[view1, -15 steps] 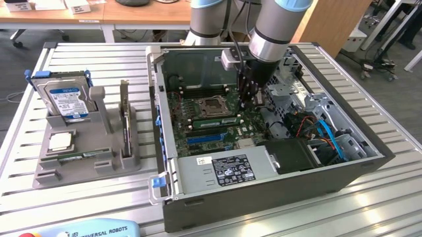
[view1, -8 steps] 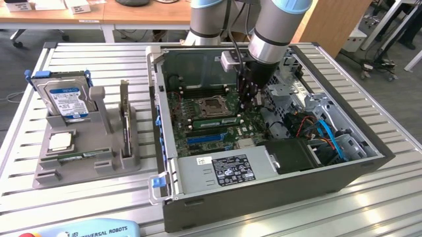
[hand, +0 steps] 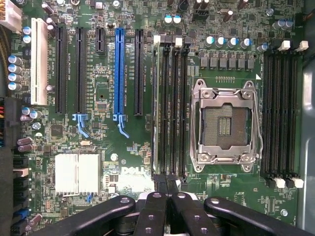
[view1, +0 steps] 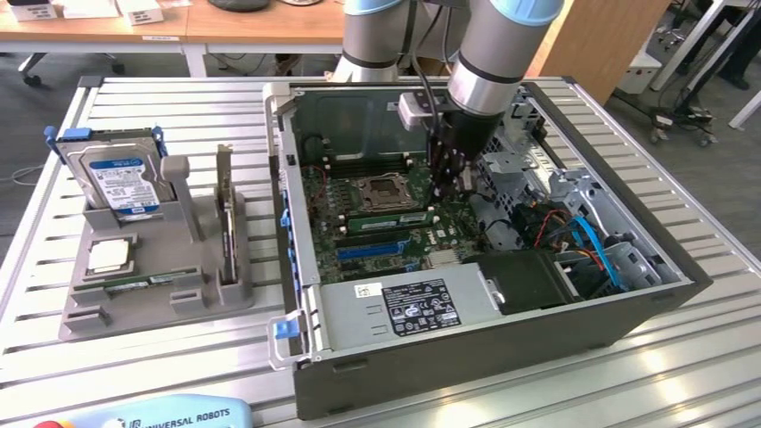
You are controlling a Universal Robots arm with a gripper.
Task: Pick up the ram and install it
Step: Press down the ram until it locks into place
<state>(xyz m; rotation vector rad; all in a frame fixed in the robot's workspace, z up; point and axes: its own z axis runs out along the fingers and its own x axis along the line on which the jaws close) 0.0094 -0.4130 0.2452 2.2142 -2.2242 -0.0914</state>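
While the arm dips into an open PC case [view1: 476, 357] on the tabletop [view1: 678, 374], ext. view: tool [view1: 455, 189] sits at the exterior view's right of the CPU socket [view1: 387, 190]. The green ram [view1: 387, 217] lies in a slot on the socket's near side. Wrist view: fingers [hand: 158, 201] clenched together over the slot ends.

You have a slatted metal table [view1: 666, 357] under the whole setup, its pale ribs running across from the exterior view's left to its right. Bright light glares off the slats at the near right corner. Beyond the table's far edge stands a wooden desk [view1: 238, 31] on white legs, with small white boxes [view1: 143, 11] on its top. Just to the right of it you see an upright wooden panel [view1: 601, 40]. Grey floor [view1: 24, 134] shows at the left, and at the far right a dark wheeled base [view1: 683, 102] stands.
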